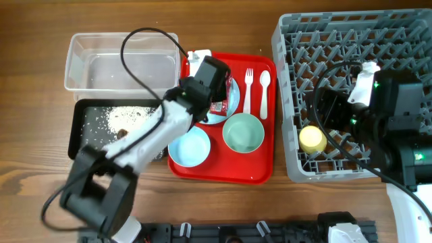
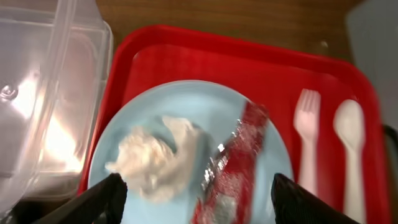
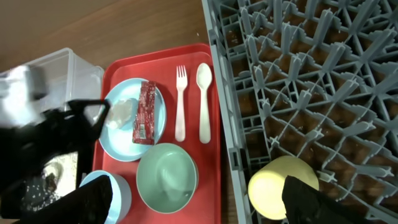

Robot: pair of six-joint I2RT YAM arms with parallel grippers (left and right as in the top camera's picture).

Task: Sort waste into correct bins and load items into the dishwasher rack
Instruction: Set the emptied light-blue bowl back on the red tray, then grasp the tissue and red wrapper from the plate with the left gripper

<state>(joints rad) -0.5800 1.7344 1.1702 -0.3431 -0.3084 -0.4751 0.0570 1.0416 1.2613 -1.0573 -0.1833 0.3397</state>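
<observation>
The red sauce packet (image 2: 233, 162) lies flat on the pale blue plate (image 2: 186, 99), on the half nearer the fork (image 2: 306, 124) and spoon (image 2: 348, 124); we judge it light, thin, limp and slick, best pinched across its narrow width near mid-length; its long axis runs roughly parallel to the cutlery, slightly tilted; just beside it sits the crumpled tissue (image 2: 155, 158), soft and easily squashed; our left tool (image 2: 199, 186) hangs above both, jaws spread wide, holding nothing; the plate rests on the red tray (image 2: 186, 56), the clear tub (image 2: 43, 93) alongside; the right tool (image 3: 199, 202), likewise open and empty, hovers by the yellow cup (image 3: 273, 180) in the rack (image 3: 311, 74).
</observation>
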